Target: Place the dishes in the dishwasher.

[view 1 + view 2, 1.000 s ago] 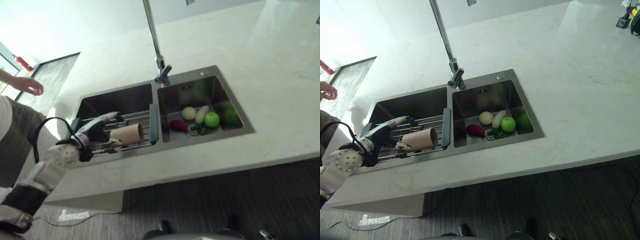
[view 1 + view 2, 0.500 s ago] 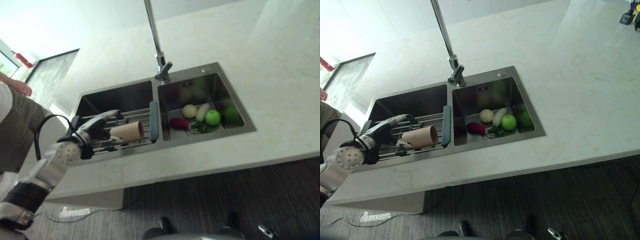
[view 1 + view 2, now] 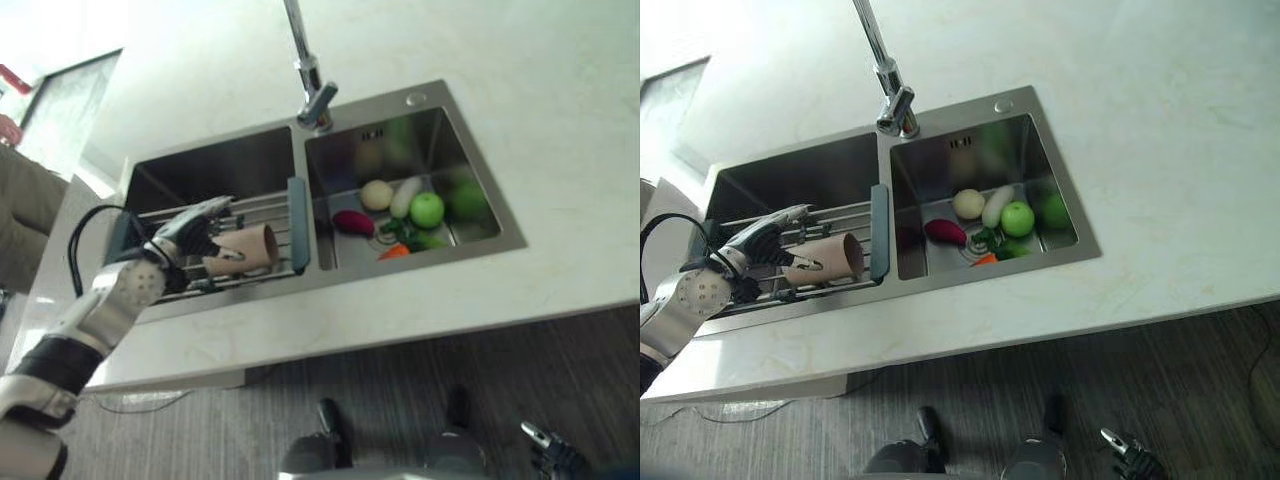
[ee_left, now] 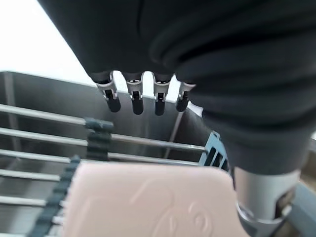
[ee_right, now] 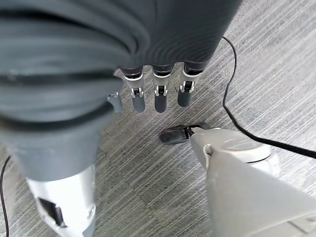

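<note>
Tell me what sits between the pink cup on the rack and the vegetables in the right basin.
In the left eye view, the rack's blue-grey end bar and the sink divider lie between the pink cup and the vegetables.

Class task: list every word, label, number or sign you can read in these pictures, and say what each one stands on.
None can be read.
The pink cup on the sink rack, below the left hand, bears a raised design, no legible letters.
A dark mark on the right basin's back wall is too small to read.
</note>
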`<state>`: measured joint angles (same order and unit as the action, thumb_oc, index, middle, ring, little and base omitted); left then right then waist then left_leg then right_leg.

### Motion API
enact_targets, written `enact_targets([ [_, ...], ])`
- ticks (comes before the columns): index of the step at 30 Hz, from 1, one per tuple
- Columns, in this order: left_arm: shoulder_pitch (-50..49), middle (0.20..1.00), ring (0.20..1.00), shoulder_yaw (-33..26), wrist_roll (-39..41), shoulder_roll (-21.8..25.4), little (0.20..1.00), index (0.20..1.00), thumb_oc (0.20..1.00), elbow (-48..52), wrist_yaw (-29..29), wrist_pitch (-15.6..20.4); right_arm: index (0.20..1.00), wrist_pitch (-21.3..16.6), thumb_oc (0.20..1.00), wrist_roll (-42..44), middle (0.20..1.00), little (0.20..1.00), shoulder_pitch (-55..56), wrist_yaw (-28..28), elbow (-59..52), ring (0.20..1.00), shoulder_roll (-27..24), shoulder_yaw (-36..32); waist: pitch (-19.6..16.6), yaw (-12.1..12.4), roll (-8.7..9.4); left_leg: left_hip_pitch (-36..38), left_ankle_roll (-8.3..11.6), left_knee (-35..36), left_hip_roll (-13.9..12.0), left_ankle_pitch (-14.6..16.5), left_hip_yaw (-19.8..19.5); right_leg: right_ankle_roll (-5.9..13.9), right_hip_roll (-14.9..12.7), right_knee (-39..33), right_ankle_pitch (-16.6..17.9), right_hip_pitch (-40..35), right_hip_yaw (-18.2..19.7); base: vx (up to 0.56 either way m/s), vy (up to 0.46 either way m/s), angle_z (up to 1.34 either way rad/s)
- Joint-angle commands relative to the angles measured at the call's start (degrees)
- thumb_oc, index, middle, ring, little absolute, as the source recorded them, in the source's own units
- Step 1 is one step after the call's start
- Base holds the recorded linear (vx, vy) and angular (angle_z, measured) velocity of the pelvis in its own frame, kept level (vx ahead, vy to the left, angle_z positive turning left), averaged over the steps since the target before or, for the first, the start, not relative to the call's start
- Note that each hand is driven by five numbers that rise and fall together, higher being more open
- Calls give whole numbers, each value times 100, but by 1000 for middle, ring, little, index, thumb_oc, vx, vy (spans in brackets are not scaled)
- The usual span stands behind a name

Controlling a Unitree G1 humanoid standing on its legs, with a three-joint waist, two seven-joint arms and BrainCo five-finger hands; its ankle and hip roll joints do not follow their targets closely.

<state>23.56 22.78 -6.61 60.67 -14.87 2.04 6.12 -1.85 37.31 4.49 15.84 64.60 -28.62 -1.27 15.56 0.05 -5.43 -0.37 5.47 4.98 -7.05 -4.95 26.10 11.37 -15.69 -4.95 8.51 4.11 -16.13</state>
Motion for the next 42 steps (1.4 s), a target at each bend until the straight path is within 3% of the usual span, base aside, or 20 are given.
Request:
enact_targets([
  [1,426,1000,1000,-173,-408,332,1000,1000,1000,-298,-30,-20,1000,-105,1000,397,1000,1000,-175,52,-149,1000,-97,106,55,-38,78,-419,98,-428,-109,251,-598,333,-284,986,-523,437,-89,-100,-43,0],
  [4,590,1000,1000,66,-512,286,1000,1000,1000,-362,-25,-208,1000,-138,1000,507,1000,1000,-298,42,-230,1000,-81,203,166,-33,122,-556,102,-481,-136,235,-632,336,-270,1025,-501,576,-72,-70,-24,-1],
  [12,1155,1000,1000,636,-361,280,1000,1000,1000,-635,433,-208,1000,-190,1000,709,1000,1000,-627,-6,-367,1000,-131,402,430,-41,174,-862,117,-598,-217,173,-626,332,-299,1168,-442,939,-55,-73,-5,0],
  [15,1182,1000,1000,739,-372,273,1000,1000,1000,-511,710,-484,1000,-212,1000,733,1000,1000,-687,-7,-343,1000,-116,378,513,-10,183,-922,115,-631,-231,170,-643,339,-335,1200,-422,992,-94,-37,-21,0],
  [23,1223,1000,1000,769,-312,381,1000,1000,1000,-543,807,-657,1000,-277,1000,764,1000,1000,-702,66,-326,1000,-145,384,548,9,175,-957,118,-653,-253,158,-627,343,-375,1238,-414,1038,-126,0,0,0],
  [27,1091,1000,1000,669,-378,438,1000,1000,1000,-557,1047,-925,1000,-271,1000,784,1000,1000,-689,32,-439,1000,-124,360,549,35,156,-939,107,-636,-230,163,-649,346,-394,1233,-405,1025,-141,0,0,0],
  [32,990,1000,1000,595,-439,433,1000,1000,1000,-597,913,-963,1000,-231,1000,785,1000,1000,-694,30,-485,1000,-126,358,549,44,145,-926,103,-613,-224,161,-652,345,-404,1229,-407,1016,-151,0,0,0],
  [42,873,1000,1000,363,-873,562,1000,1000,1000,-547,1184,-1646,1000,-266,1000,836,1000,1000,-620,40,-516,1000,-125,297,566,83,123,-921,96,-579,-200,163,-674,352,-422,1237,-418,1020,-157,0,0,0],
])
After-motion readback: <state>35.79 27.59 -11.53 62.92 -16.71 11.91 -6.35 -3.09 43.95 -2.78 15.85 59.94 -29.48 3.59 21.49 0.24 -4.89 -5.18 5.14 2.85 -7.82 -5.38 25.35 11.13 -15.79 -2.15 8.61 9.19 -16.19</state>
